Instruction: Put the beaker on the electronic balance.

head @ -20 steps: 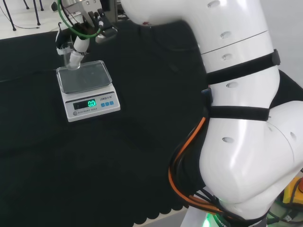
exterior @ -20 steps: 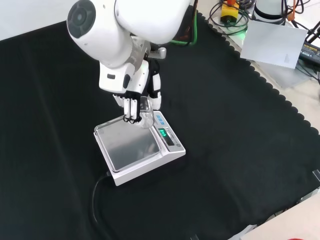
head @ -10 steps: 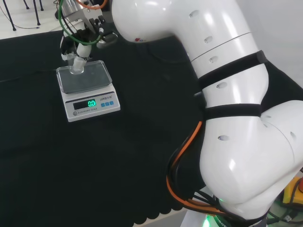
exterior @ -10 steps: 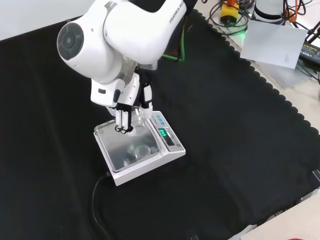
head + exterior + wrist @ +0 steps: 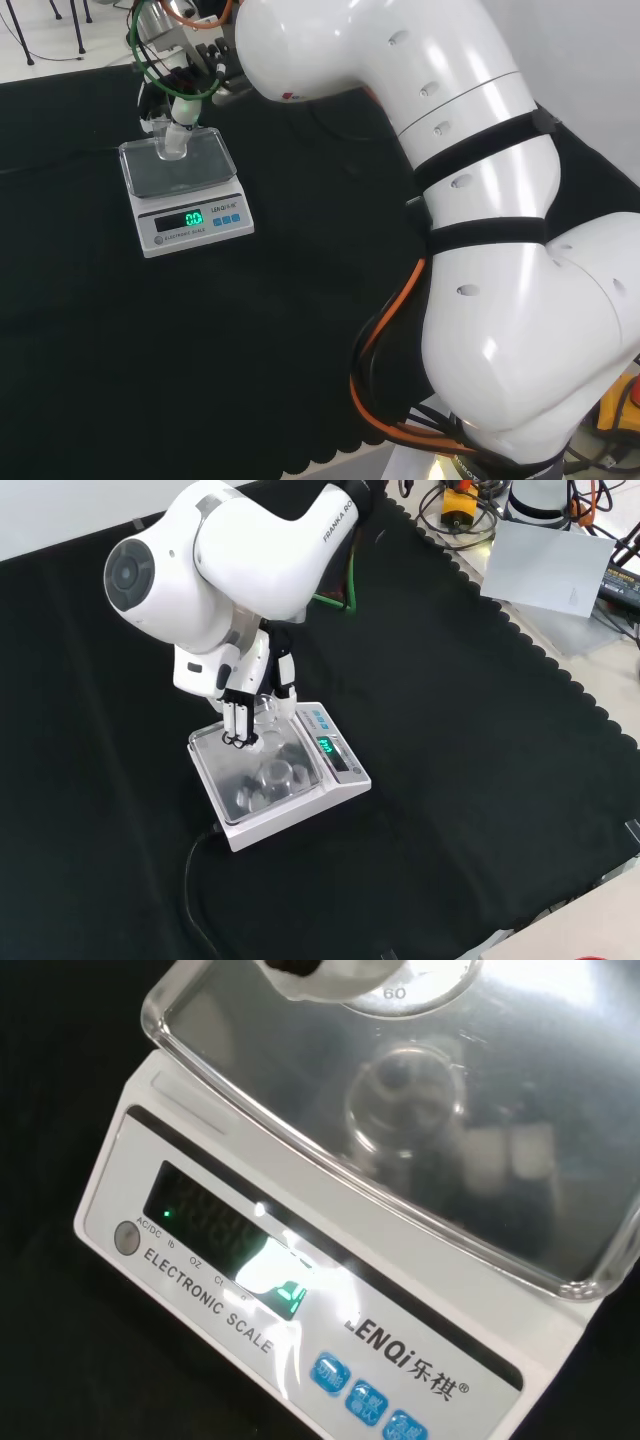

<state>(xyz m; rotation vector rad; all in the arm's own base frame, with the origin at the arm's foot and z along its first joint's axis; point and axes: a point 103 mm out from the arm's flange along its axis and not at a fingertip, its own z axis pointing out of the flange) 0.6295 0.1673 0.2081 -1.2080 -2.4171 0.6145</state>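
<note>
The hand is curled round the clear beaker, which is held over the pan of the electronic balance, toward its far edge in the head view; whether the base touches cannot be told. The beaker is best lowered upright toward the pan's middle, and the fingers spread only once it rests flat.

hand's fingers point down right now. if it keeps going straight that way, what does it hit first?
Most likely the electronic balance's pan. The hand hangs over it, fingers curled round the clear beaker, so the beaker's base should touch down first. How much gap is left is hard to judge.
</note>
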